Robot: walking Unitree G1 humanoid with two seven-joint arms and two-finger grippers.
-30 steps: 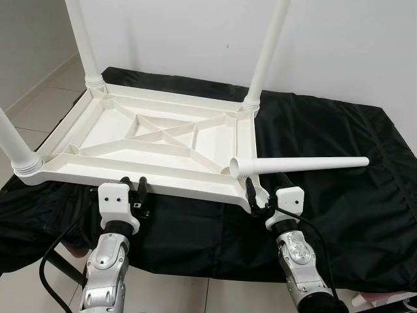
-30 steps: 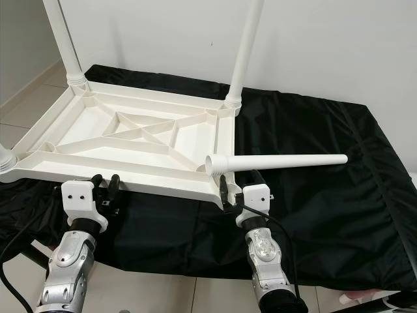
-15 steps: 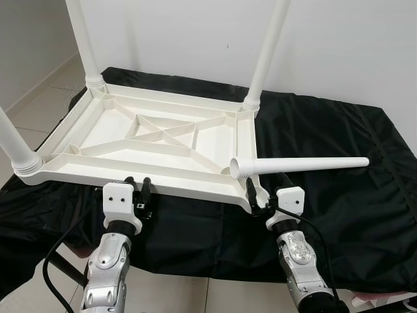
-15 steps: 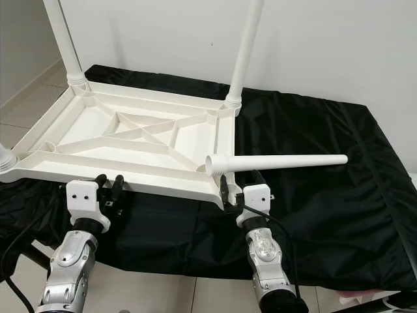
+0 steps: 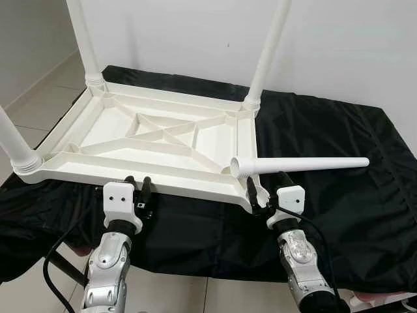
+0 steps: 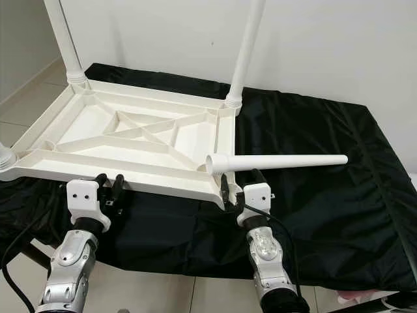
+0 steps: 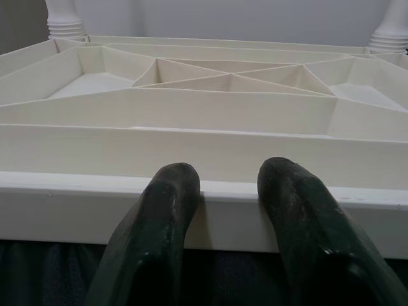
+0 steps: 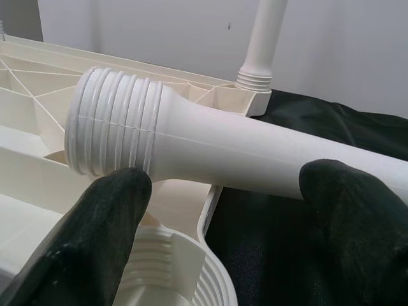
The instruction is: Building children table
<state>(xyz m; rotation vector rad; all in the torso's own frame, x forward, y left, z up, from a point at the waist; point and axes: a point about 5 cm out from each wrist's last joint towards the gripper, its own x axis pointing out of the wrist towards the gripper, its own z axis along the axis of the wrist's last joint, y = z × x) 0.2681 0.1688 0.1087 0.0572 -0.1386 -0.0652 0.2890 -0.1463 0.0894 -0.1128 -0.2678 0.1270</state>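
The white plastic tabletop (image 5: 130,171) lies upside down on a black cloth. Three white legs stand screwed into its corners: far left (image 5: 85,39), far right (image 5: 268,52) and near left (image 5: 13,143). A loose leg (image 5: 306,165) lies with its threaded end (image 8: 108,124) on the near right corner, above the empty threaded socket (image 8: 172,268). My right gripper (image 5: 267,186) is open just below that threaded end, both fingers on the near side of the leg (image 8: 210,143). My left gripper (image 5: 137,184) is open, with its fingertips (image 7: 169,191) at the tabletop's near rim (image 7: 191,153).
The black cloth (image 5: 339,215) covers a low surface and hangs over its near edge. A white wall (image 5: 339,45) stands close behind. Tiled floor (image 5: 39,107) lies to the left. A black cable (image 5: 55,251) loops beside my left arm.
My left gripper has shifted slightly right. The right gripper and the loose leg have stayed put.
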